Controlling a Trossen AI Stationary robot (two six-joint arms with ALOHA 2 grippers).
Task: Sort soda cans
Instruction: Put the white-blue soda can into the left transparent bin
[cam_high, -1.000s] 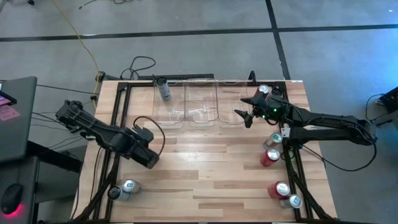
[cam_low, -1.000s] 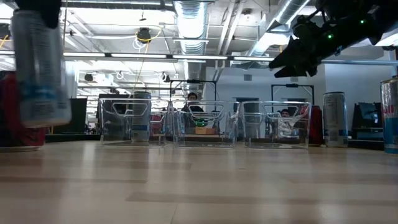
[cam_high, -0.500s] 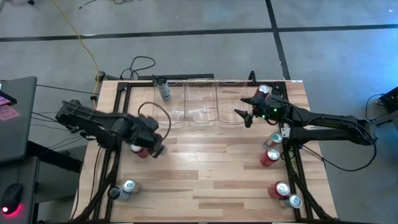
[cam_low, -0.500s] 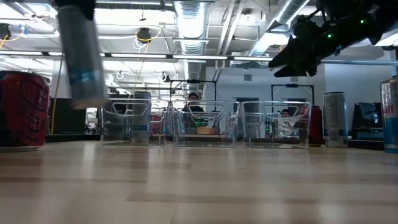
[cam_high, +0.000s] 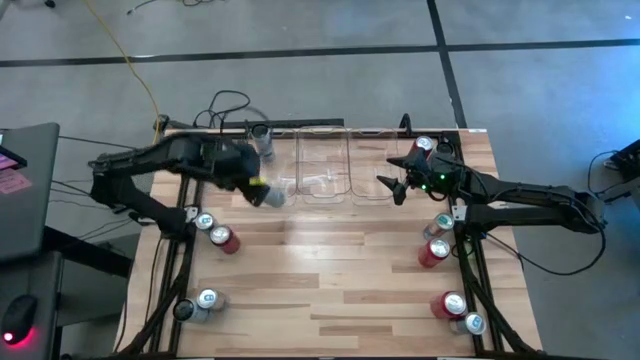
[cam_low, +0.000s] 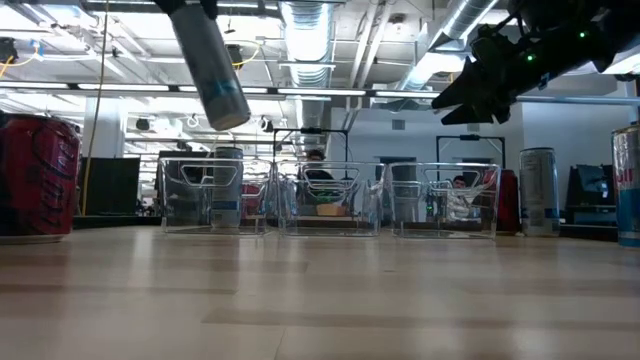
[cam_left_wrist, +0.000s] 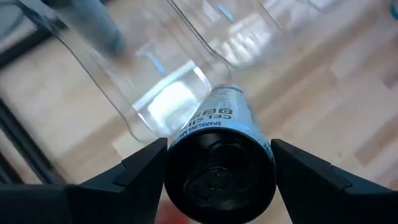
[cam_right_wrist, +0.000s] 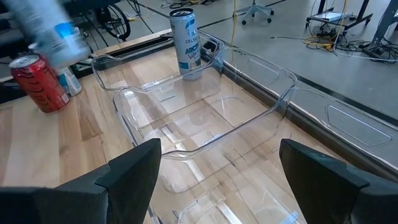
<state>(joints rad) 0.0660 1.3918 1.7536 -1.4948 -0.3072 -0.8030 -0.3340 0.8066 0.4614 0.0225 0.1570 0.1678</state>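
The left gripper (cam_left_wrist: 217, 165) was clamped on a silver-blue sparkling-water can (cam_left_wrist: 219, 162) above the leftmost clear bin (cam_high: 262, 178); the right gripper (cam_high: 393, 183) hung with fingers apart.

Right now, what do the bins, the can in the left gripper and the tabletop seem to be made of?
Bins: clear, glossy plastic by the look; the table shows through their walls.
Can in the left gripper: probably thin metal, with a printed silver side and a dark lid with a pull tab.
Tabletop: light wood planks, with visible seams and a smooth, slightly shiny finish.
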